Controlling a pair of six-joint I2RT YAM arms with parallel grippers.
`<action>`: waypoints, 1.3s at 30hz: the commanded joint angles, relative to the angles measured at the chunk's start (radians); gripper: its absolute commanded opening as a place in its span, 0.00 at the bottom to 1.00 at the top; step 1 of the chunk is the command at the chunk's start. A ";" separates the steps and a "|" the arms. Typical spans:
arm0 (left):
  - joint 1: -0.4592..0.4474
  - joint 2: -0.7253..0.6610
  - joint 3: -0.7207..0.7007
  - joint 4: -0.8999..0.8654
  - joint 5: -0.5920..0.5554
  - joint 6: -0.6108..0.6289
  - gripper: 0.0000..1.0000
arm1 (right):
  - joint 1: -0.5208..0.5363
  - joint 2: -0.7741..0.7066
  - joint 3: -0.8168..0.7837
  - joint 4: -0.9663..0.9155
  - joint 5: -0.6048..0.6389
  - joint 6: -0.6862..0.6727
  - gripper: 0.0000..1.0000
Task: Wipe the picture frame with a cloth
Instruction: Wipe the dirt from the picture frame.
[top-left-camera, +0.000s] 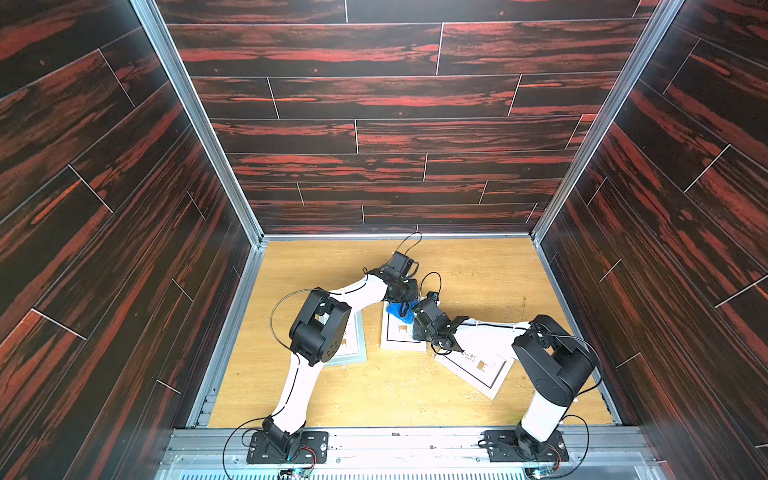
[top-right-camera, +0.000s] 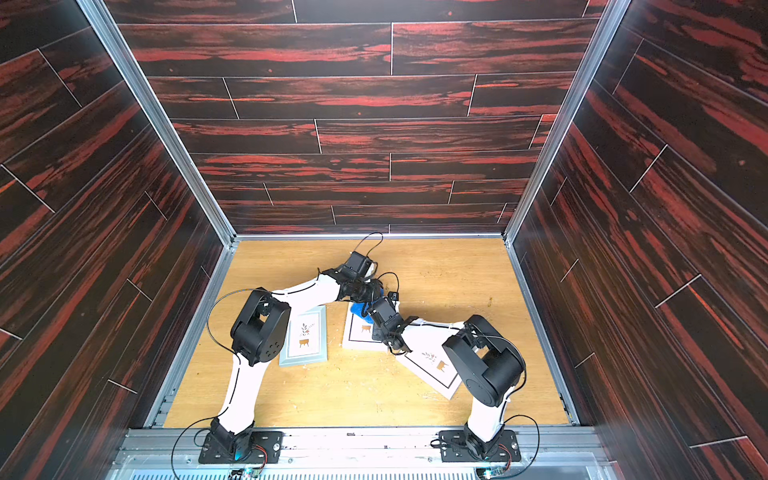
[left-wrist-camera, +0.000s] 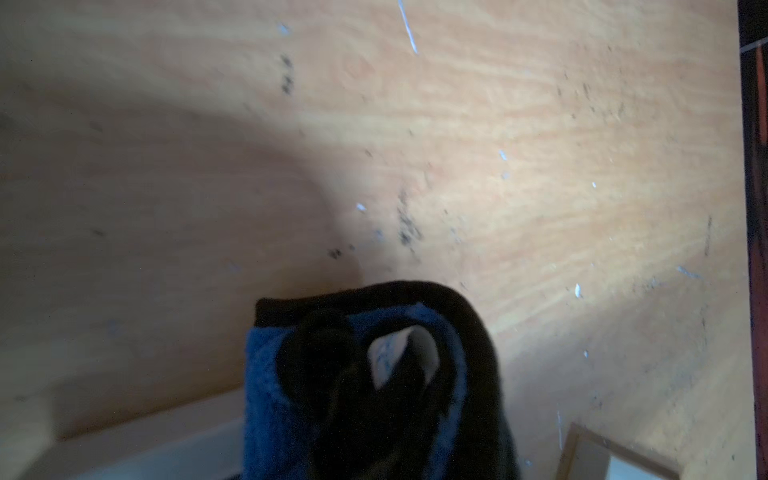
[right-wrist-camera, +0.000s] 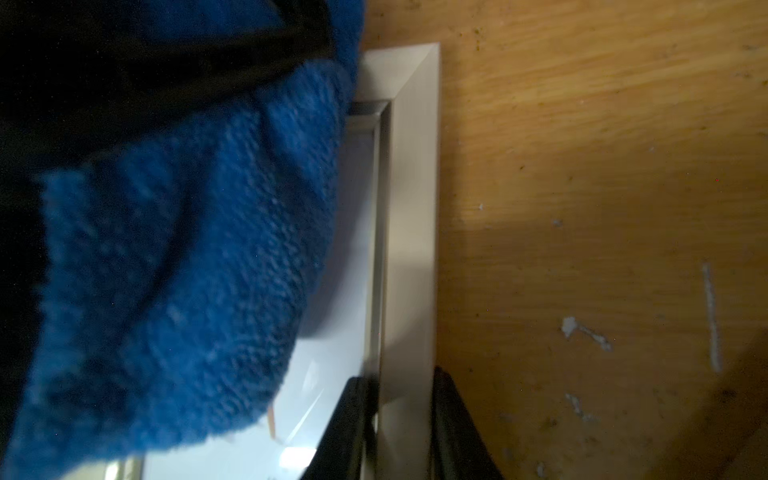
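Cloth (right-wrist-camera: 187, 270): blue, fluffy, black-trimmed, bunched into a wad. It fills the close foreground of the right wrist view. In the left wrist view (left-wrist-camera: 266, 395) it is folded and in shadow, with a small white tag showing among the folds.

Position: in both top views the cloth (top-left-camera: 398, 312) lies on the far end of the picture frame (top-left-camera: 400, 338), the end away from the arm bases. It covers part of the glass and of the pale moulding.

Left gripper (top-left-camera: 402, 302): points down into the wad from above the frame's far end, jaws closed, pinching the cloth. The fingertips are buried in the fabric.

Right gripper (right-wrist-camera: 401, 428): one black finger sits on the glass side of the frame's right rail and one on the table side, so it is clamped across the moulding. The grip is about midway along that rail.

Other items, placed from the picture frame:
- Blue-grey frame (top-right-camera: 305, 338): to its left, apart from it, flat, partly under the left arm's elbow.
- Tilted frame (top-left-camera: 478, 370): to its right and nearer the bases, turned at an angle, partly under the right arm.
- Tabletop (top-left-camera: 478, 270): light wood, scuffed, with pale flecks.
- Walls (top-left-camera: 374, 104): dark red wood-grain on three sides.
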 joint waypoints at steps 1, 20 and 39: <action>0.083 -0.040 -0.097 -0.071 -0.030 0.011 0.00 | 0.011 0.035 -0.019 -0.113 -0.025 -0.030 0.06; 0.103 -0.059 -0.093 -0.083 -0.029 0.012 0.00 | 0.010 0.042 -0.004 -0.120 -0.025 -0.029 0.07; 0.117 -0.078 -0.123 -0.083 -0.036 0.017 0.00 | 0.011 0.014 -0.019 -0.114 -0.022 -0.033 0.07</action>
